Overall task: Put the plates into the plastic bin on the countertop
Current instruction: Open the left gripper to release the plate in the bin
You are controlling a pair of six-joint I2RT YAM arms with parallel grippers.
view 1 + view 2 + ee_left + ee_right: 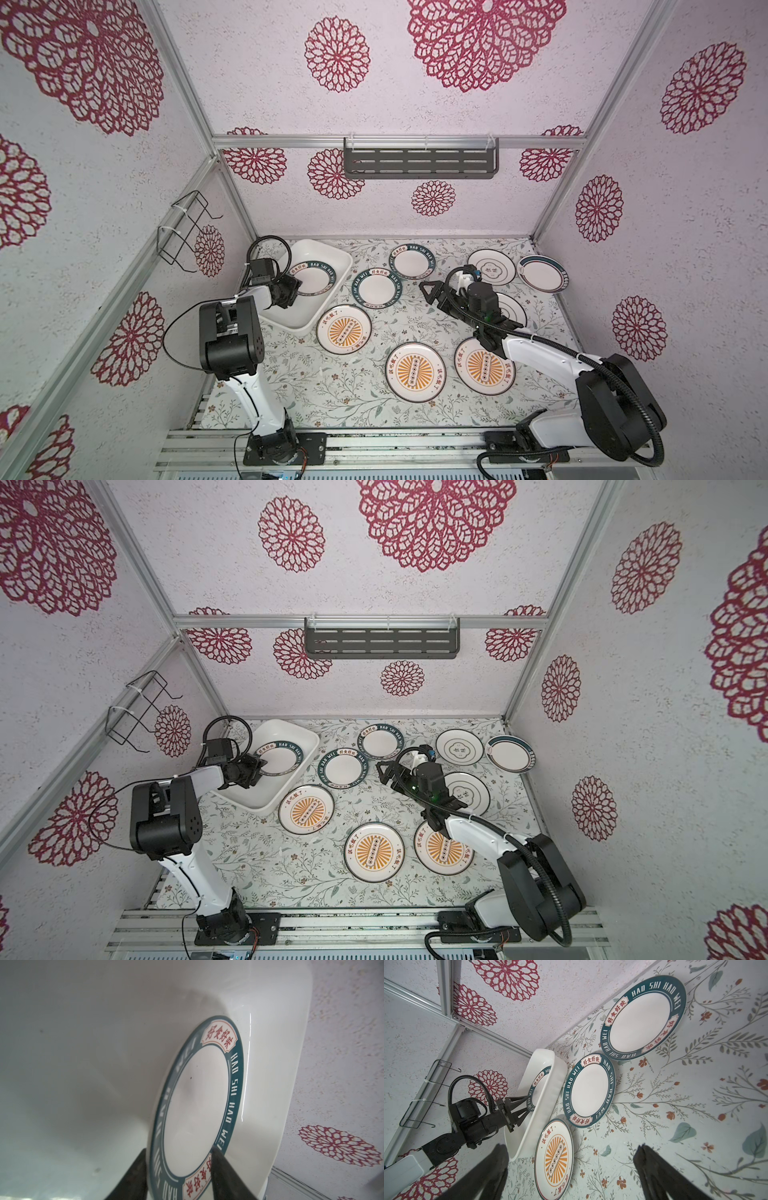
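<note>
Glossy white plastic bin (295,320) sits far-left on the leaf-print desk (332,395): rounded corners, rolled rim, smooth walls. One round glazed plate (316,278) with a teal lettered rim lies inside, towards the far end; the bin's near end is bare. My left claw (297,286) reaches in from the left side, fingers (128,1180) parted either side of that plate's edge; can't tell if they touch it. My right claw (430,289) hangs spread wide, holding nothing, above bare desk mid-way across. A second plate (376,289), same teal rim, lies just beside the bin's right wall. A sunburst plate (344,329) lies just beside the near corner. Front-left desk open.
</note>
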